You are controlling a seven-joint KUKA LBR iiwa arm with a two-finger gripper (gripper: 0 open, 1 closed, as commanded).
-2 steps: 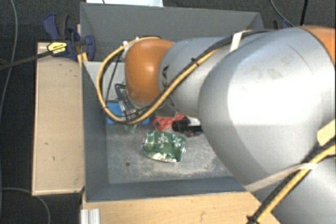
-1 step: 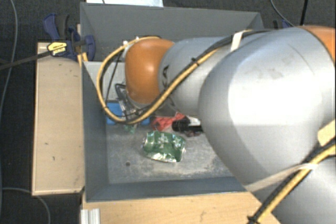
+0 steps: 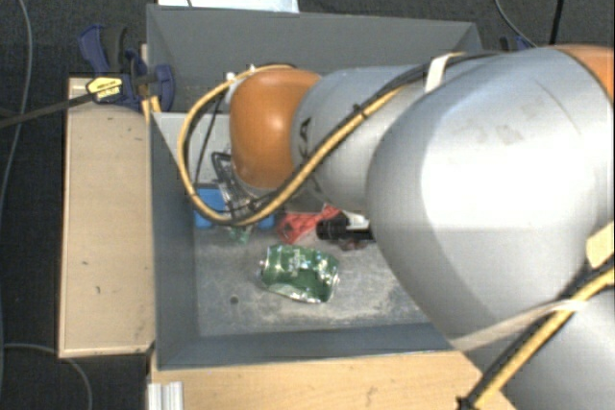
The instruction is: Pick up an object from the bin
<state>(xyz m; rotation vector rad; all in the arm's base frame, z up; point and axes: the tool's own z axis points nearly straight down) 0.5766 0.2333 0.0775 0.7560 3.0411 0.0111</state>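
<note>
Under the orange wrist cover (image 3: 269, 125), at the view's left of the bin (image 3: 175, 283) floor, we see the gripper (image 3: 237, 224) low over a blue object (image 3: 206, 212); whether it is spread or closed we cannot make out. A red item (image 3: 302, 226) and a black one (image 3: 338, 230) lie beside it, and a crumpled green packet (image 3: 300, 272) sits nearer the front. We judge it best to settle squarely on the blue object, clear of the wall, and close firmly before lifting.
</note>
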